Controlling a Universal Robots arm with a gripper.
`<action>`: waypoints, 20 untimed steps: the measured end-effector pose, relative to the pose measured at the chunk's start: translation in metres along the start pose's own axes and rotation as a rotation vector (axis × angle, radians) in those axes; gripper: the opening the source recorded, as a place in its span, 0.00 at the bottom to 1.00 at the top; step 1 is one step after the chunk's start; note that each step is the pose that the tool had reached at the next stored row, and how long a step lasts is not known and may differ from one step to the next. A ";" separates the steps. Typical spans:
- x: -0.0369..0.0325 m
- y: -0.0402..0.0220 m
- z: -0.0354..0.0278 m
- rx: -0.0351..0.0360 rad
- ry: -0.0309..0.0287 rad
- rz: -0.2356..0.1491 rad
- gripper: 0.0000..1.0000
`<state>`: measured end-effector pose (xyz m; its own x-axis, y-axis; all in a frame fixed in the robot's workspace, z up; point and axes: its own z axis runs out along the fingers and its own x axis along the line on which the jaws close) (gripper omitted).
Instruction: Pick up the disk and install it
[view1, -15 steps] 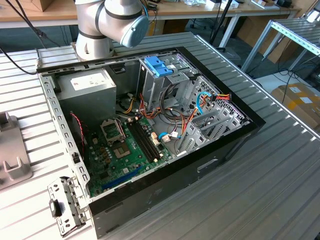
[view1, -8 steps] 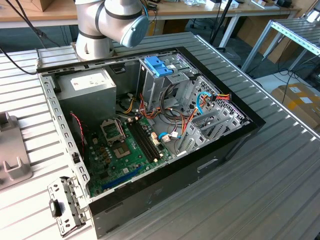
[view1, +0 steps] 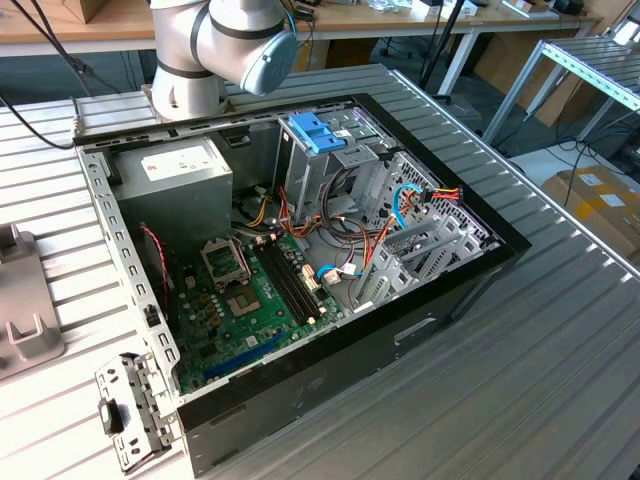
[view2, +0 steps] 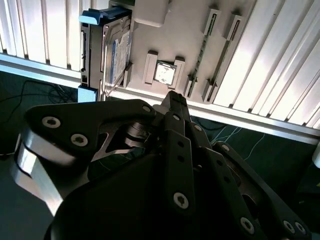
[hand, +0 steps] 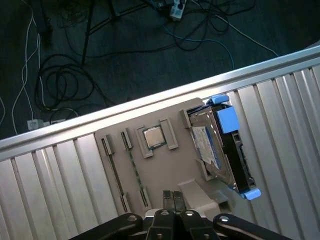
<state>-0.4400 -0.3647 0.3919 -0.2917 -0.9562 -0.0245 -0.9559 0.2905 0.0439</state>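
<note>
The tool (hand: 172, 198) is closed, its fingertips pressed together on nothing, and it hangs above a beige holder plate (hand: 150, 175) on the ribbed metal tabletop (hand: 60, 175). The disk (hand: 220, 150) sits at one end of that plate, off to the side of the fingertips rather than beneath them, with a square chip (hand: 152, 136) in its own cradle on the plate beside it. The disk seems to stand on a long edge in its slot, blue carrier outermost, its long axis running roughly with the tabletop's ribs. The plate lies close to the tabletop's edge, with floor and loose cables (hand: 60, 75) beyond. In the exterior view the open computer case (view1: 480, 265) takes the middle of the tabletop.
</note>
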 end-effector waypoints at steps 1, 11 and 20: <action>0.0000 0.0000 0.0000 -0.0002 0.0004 -0.010 0.11; 0.0000 0.0000 0.0000 -0.0019 0.0035 -0.080 0.11; 0.0000 0.0000 0.0000 -0.0033 0.0060 -0.137 0.11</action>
<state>-0.4400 -0.3647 0.3919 -0.1578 -0.9872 -0.0245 -0.9867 0.1566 0.0439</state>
